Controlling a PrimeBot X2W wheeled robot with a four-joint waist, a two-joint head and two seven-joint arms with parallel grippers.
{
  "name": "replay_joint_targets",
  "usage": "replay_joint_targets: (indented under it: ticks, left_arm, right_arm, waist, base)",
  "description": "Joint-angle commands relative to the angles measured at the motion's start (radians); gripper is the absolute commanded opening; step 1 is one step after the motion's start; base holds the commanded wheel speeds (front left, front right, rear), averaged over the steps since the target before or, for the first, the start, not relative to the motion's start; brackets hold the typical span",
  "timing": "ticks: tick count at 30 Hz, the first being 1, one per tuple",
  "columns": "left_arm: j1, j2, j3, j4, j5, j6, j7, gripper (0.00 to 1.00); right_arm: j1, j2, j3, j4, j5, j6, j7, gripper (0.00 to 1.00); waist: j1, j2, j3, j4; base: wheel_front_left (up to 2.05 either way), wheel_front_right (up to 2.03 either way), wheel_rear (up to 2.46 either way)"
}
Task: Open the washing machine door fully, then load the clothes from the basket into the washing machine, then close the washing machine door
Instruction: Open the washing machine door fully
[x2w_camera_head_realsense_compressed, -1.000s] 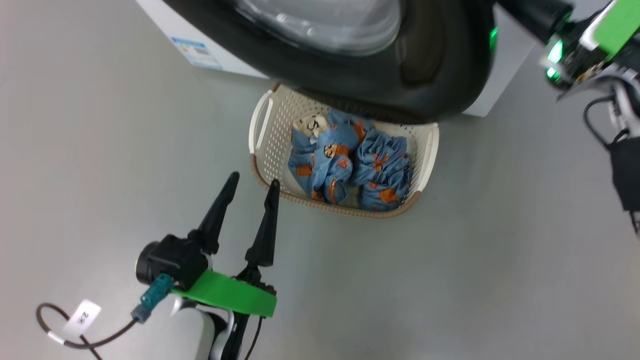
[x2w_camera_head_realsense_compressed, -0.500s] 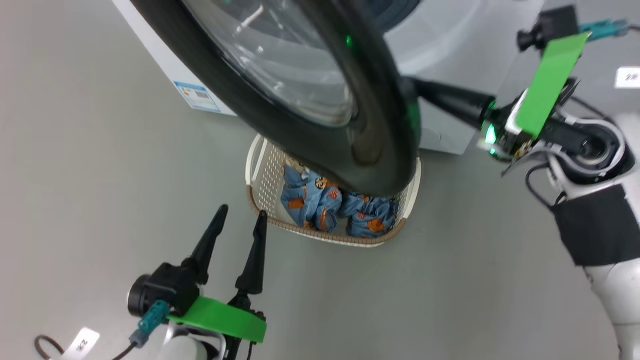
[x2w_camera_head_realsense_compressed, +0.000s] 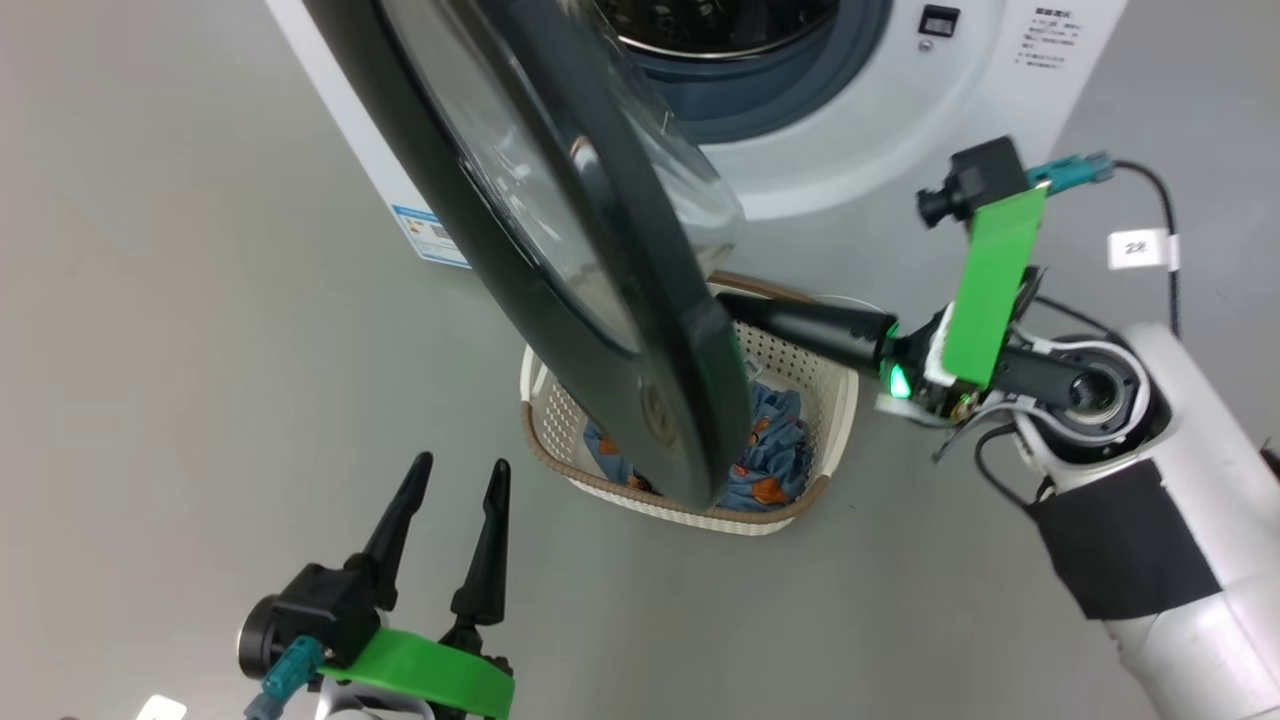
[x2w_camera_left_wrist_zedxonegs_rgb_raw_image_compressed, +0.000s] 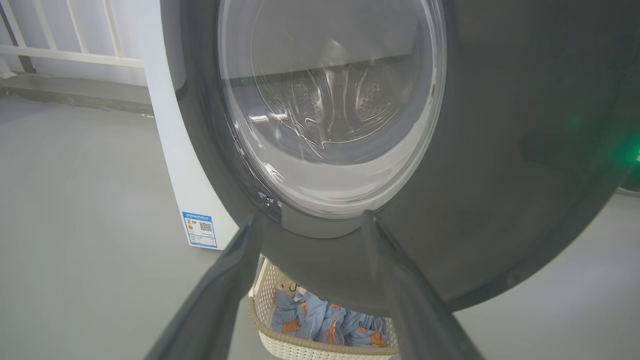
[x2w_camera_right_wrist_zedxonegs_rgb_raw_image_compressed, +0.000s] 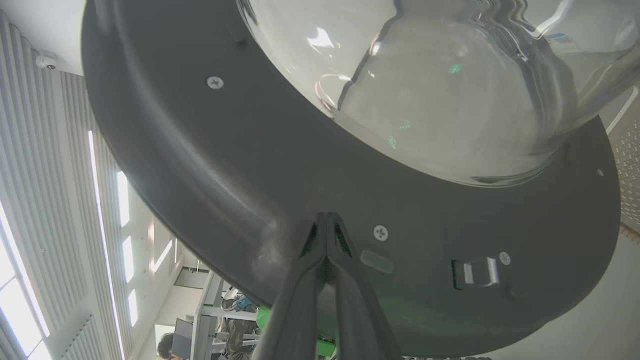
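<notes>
Standing across the top of the head view, the washing machine (x2w_camera_head_realsense_compressed: 860, 150) shows its steel drum and grey seal through the uncovered opening. The washing machine door (x2w_camera_head_realsense_compressed: 560, 300) is swung out from the front and runs edge-on from the upper left towards the centre of the frame, glass bowl facing the drum. Its lower rim overhangs the basket (x2w_camera_head_realsense_compressed: 840, 400), which sits on the grey floor (x2w_camera_head_realsense_compressed: 150, 300) at frame centre, just in front of the machine. The clothes (x2w_camera_head_realsense_compressed: 775, 440) lie inside the basket, partly hidden by the rim. The right gripper (x2w_camera_right_wrist_zedxonegs_rgb_raw_image_compressed: 327, 220) reaches in from the right above the basket; its fingers are pressed together with nothing between them, tips against the inner face of the black rim, beside a screw. The left gripper (x2w_camera_head_realsense_compressed: 462, 465), at lower left, is spread wide and empty, apart from the basket. A blue label (x2w_camera_head_realsense_compressed: 432, 235) marks the machine's side.
</notes>
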Motion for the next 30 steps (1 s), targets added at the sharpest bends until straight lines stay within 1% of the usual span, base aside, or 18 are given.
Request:
replay_joint_targets:
  ticks: [1,9,14,18,23,25,28,29,30]
  left_arm:
    - [0.005,0.013,0.036,-0.022,0.013,-0.002,-0.006,1.00]
    - [0.021,0.013,0.045,-0.023,0.015,-0.002,-0.006,1.00]
    - [0.024,0.013,0.046,-0.024,0.014,0.001,-0.006,1.00]
    - [0.028,0.013,0.048,-0.025,0.016,0.004,-0.006,1.00]
    - [0.036,0.013,0.056,-0.019,0.024,-0.001,-0.006,1.00]
    - [0.036,0.013,0.059,-0.016,0.027,-0.004,-0.006,1.00]
    - [0.037,0.013,0.063,-0.011,0.031,-0.008,-0.006,1.00]
    - [0.037,0.013,0.064,-0.010,0.033,-0.009,-0.006,1.00]
    - [0.037,0.013,0.067,-0.008,0.034,-0.010,-0.006,1.00]
  right_arm:
    - [0.017,0.032,0.019,-0.037,0.018,0.006,0.012,0.00]
    - [0.052,0.070,0.042,-0.062,0.018,0.006,0.034,0.00]
    - [0.063,0.079,0.043,-0.063,0.010,0.006,0.033,0.00]
    - [0.071,0.082,0.037,-0.065,0.003,0.006,0.025,0.00]
    - [0.090,0.080,0.023,-0.076,-0.008,0.006,-0.003,0.00]
    - [0.100,0.076,0.015,-0.081,-0.016,0.006,-0.023,0.29]
    - [0.122,0.067,0.001,-0.093,-0.021,0.006,-0.052,0.43]
    - [0.131,0.064,-0.006,-0.096,-0.022,0.006,-0.064,0.53]
    - [0.140,0.060,-0.012,-0.097,-0.024,0.006,-0.078,0.81]
  waist:
    - [0.0000,-0.0001,-0.012,0.014]
    - [0.0000,-0.0001,-0.034,0.050]
    - [0.0000,-0.0001,-0.044,0.063]
    - [0.0000,-0.0001,-0.053,0.058]
    - [0.0000,-0.0001,-0.072,0.037]
    - [0.0000,-0.0001,-0.080,0.026]
    - [0.0000,-0.0001,-0.093,0.010]
    - [0.0000,-0.0001,-0.098,0.005]
    - [0.0000,-0.0001,-0.103,-0.001]
  base:
    - [0.00,0.00,0.00]
    - [0.00,0.00,0.00]
    - [0.00,0.00,0.00]
    - [0.00,0.00,0.00]
    - [0.00,0.00,0.00]
    - [0.00,0.00,0.00]
    - [0.00,0.00,0.00]
    - [0.00,0.00,0.00]
    - [0.00,0.00,0.00]
